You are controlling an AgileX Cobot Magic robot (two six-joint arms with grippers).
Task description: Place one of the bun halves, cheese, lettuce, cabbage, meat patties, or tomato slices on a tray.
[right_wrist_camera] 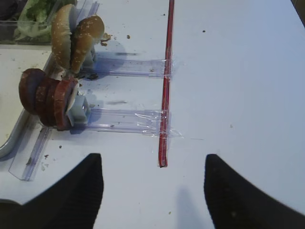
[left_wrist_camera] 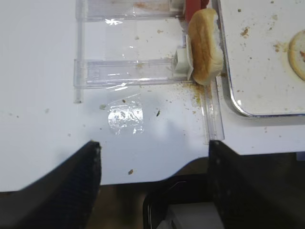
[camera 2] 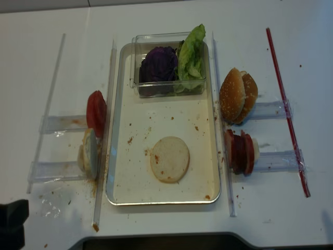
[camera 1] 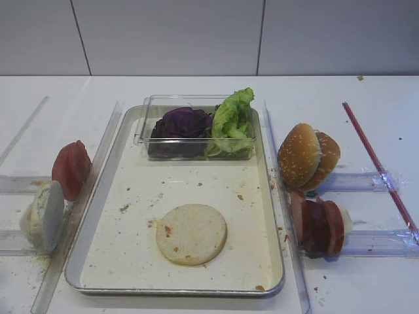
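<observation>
Looks like a lab food-prep bench: bare white desk (camera 1: 196, 88), taped clear plastic holders (right_wrist_camera: 125, 120), metal tray (camera 1: 118, 150), grey panelled wall (camera 1: 170, 33).

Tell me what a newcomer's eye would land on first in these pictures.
First the metal tray mid-table, with one pale bun half lying flat on its crumb-strewn floor. Next the clear plastic box at the tray's far end, holding purple cabbage beside green lettuce. Then the racks: sesame buns and meat patties on edge to the right, a tomato slice to the left.
</observation>
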